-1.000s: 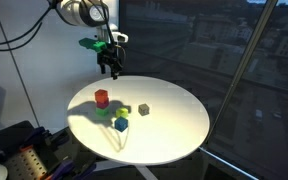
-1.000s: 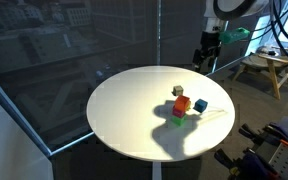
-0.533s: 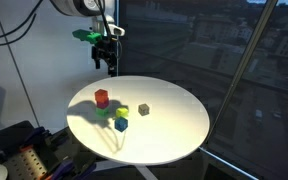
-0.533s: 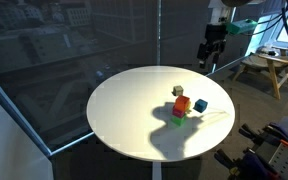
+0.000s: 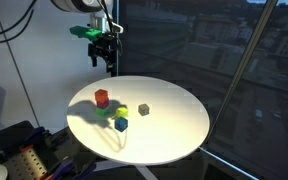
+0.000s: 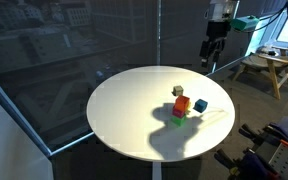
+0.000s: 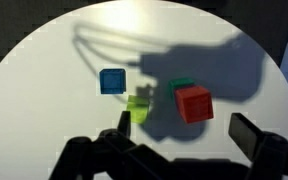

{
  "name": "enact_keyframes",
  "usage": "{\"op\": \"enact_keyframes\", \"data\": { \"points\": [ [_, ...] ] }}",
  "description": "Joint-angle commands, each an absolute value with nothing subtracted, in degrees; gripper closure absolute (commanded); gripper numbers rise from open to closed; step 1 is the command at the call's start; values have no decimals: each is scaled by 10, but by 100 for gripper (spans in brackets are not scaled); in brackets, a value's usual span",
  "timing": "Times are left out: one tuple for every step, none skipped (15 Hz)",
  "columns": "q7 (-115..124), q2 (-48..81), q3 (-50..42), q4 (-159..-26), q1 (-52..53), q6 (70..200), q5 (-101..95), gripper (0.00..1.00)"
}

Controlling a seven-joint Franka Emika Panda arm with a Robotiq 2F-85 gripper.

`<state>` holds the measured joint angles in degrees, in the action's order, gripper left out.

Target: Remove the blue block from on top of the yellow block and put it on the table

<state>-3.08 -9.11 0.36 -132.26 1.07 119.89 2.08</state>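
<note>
In an exterior view, the small dark blue cube (image 5: 121,124) lies flat on the round white table (image 5: 174,130), just beside the small yellow cube (image 5: 122,110); no long axis is shown. The gripper (image 5: 109,66) is held slightly higher than half a second ago. In an exterior view, the cube (image 6: 200,105) is seen unmoved. In the wrist view, the fingers (image 7: 249,135) are spread wide, with nothing held.

No text is readable (cubes look plain).
</note>
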Motion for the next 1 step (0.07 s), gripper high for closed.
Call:
{"op": "enact_keyframes", "data": {
  "points": [
    [-31,-91,4,-1322,10,1198,21,0]
  ]
}}
